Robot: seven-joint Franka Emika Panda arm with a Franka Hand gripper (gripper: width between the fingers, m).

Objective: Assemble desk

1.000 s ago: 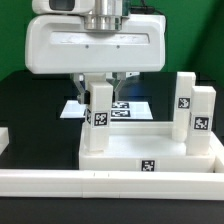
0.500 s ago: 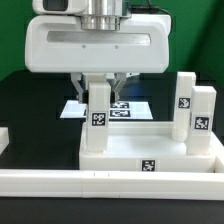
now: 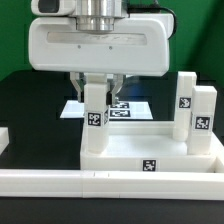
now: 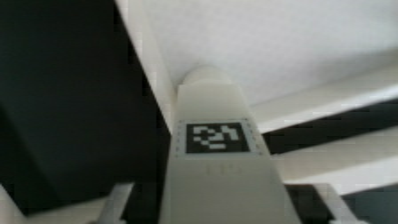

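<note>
In the exterior view, the gripper (image 3: 98,92) is seen clenched on a leg (image 3: 96,118), which is held upright over the near left corner of the tabletop (image 3: 150,160); whether the leg's foot touches the tabletop cannot be told. Two more legs (image 3: 186,102) (image 3: 202,118) stand upright at the tabletop's right side, one just behind the other. The marker board (image 3: 128,108) lies flat on the black table (image 3: 30,110), farther back. A white rail (image 3: 110,182) runs along the near edge.

In the wrist view, the held leg (image 4: 221,120) is seen between the fingers (image 4: 118,200), its tag facing the camera. White tabletop surface (image 4: 267,40) lies beyond it.
</note>
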